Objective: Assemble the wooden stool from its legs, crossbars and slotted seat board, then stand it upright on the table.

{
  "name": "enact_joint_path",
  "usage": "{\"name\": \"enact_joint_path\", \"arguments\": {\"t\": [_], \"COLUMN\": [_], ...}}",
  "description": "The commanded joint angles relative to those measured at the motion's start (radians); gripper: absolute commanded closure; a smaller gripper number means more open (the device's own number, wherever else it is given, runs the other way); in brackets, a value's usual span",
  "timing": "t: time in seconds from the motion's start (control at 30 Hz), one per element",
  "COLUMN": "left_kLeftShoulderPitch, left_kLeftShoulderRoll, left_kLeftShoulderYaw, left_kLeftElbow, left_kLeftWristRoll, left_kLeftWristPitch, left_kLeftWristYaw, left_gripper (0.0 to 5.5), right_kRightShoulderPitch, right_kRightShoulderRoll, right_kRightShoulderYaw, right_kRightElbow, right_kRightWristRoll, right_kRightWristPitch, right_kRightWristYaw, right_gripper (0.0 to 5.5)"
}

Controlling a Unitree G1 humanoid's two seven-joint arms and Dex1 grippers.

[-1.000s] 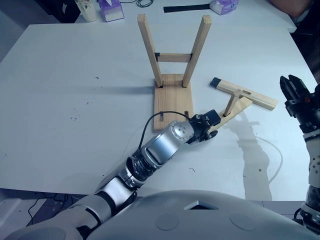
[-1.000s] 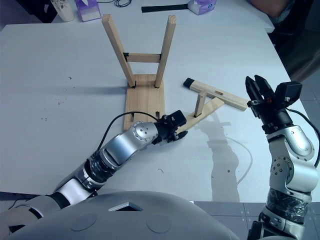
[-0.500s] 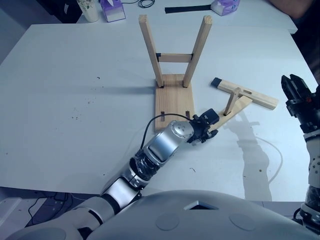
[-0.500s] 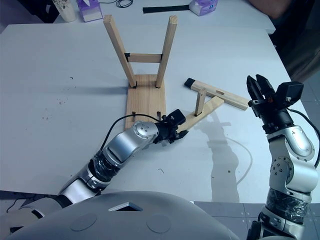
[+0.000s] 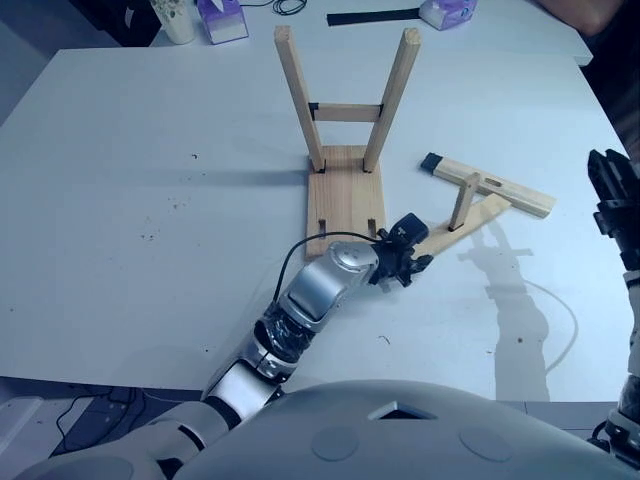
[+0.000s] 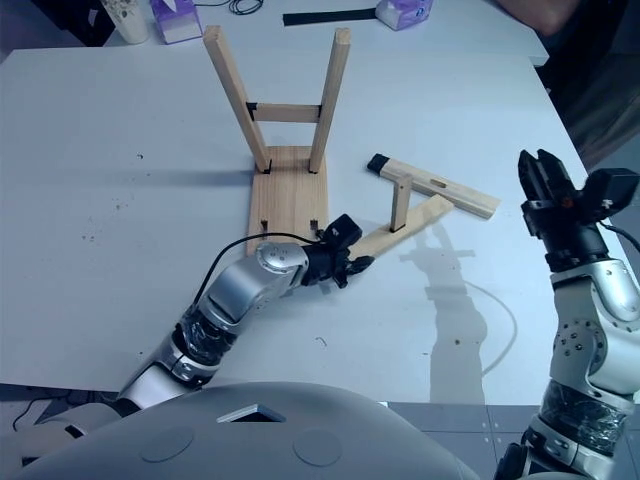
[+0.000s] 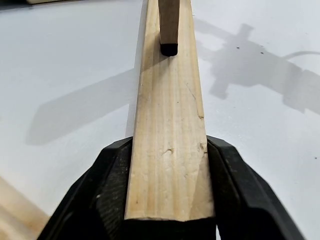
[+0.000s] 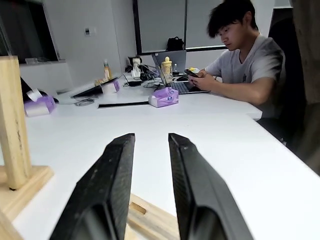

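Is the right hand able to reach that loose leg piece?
Probably yes: the right hand is open, with bare table between it and the loose leg piece, though the left hand grips a separate leg piece.

The silver left arm lies stretched forward, its black two-fingered left gripper [image 5: 408,260] clamped on the near end of a pale wooden leg bar [image 7: 170,125] (one finger per side), while the black right gripper [image 6: 541,162] hangs far right, fingers parted.

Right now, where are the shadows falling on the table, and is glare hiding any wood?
Left eye view: the upright legs throw a faint shadow leftward across the table; the right arm throws a shadow toward the robot. Left wrist view: the left gripper holds a leg, evenly lit, no glare.
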Motion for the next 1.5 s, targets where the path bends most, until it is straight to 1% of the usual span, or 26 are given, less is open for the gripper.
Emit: {"name": "enact_joint_path", "arguments": {"t": [0.03, 0.1, 0.17, 0.27, 0.33, 0.37, 0.43, 0.53, 0.6, 0.73, 0.83, 1.0, 1.13, 1.3, 1.5], "left_kLeftShoulderPitch": [-0.021, -0.040, -0.069, -0.107, -0.120, -0.122, -0.121, -0.120, -0.116, -0.106, -0.109, -0.107, -0.091, -0.064, -0.058], "left_kLeftShoulderRoll": [0.031, 0.049, 0.060, 0.066, 0.084, 0.106, 0.152, 0.188, 0.217, 0.258, 0.277, 0.312, 0.340, 0.380, 0.419], "left_kLeftShoulderYaw": [0.113, 0.178, 0.236, 0.365, 0.483, 0.524, 0.579, 0.629, 0.642, 0.630, 0.611, 0.585, 0.558, 0.529, 0.526], "left_kLeftElbow": [-0.201, -0.286, -0.343, -0.403, -0.423, -0.431, -0.456, -0.489, -0.497, -0.501, -0.493, -0.486, -0.497, -0.499, -0.479], "left_kLeftWristRoll": [-0.098, -0.155, -0.210, -0.332, -0.438, -0.482, -0.567, -0.688, -0.749, -0.808, -0.824, -0.836, -0.864, -0.877, -0.900], "left_kLeftWristPitch": [0.067, 0.106, 0.128, 0.168, 0.184, 0.185, 0.191, 0.204, 0.199, 0.171, 0.148, 0.109, 0.092, 0.071, 0.046], "left_kLeftWristYaw": [-0.046, -0.070, -0.088, -0.118, -0.154, -0.177, -0.214, -0.240, -0.250, -0.250, -0.244, -0.255, -0.269, -0.287, -0.291], "left_gripper": [3.46, 3.46, 3.46, 3.46, 3.46, 3.46, 3.46, 3.46, 3.46, 3.46, 3.46, 3.46, 3.46, 3.46, 3.46], "right_kRightShoulderPitch": [0.011, 0.016, 0.021, 0.031, 0.024, 0.014, -0.029, -0.126, -0.200, -0.365, -0.436, -0.494, -0.538, -0.548, -0.538], "right_kRightShoulderRoll": [-0.058, -0.082, -0.098, -0.129, -0.184, -0.215, -0.279, -0.346, -0.371, -0.375, -0.374, -0.371, -0.343, -0.327, -0.334], "right_kRightShoulderYaw": [-0.090, -0.124, -0.131, -0.098, -0.066, -0.048, 0.005, 0.075, 0.103, 0.161, 0.198, 0.227, 0.255, 0.265, 0.275], "right_kRightElbow": [0.045, 0.054, 0.057, 0.013, -0.001, -0.003, 0.007, 0.041, 0.073, 0.103, 0.068, 0.028, 0.029, -0.004, -0.027], "right_kRightWristRoll": [0.163, 0.251, 0.308, 0.404, 0.471, 0.498, 0.513, 0.516, 0.529, 0.602, 0.643, 0.682, 0.663, 0.678, 0.650], "right_kRightWristPitch": [0.106, 0.167, 0.217, 0.305, 0.385, 0.423, 0.479, 0.532, 0.565, 0.644, 0.684, 0.714, 0.699, 0.695, 0.689], "right_kRightWristYaw": [0.081, 0.117, 0.143, 0.222, 0.314, 0.358, 0.428, 0.490, 0.510, 0.498, 0.500, 0.503, 0.488, 0.481, 0.501], "right_gripper": [4.29, 4.29, 4.29, 3.82, 3.46, 3.29, 2.98, 2.52, 2.20, 2.17, 2.17, 2.17, 2.17, 2.17, 2.17]}}
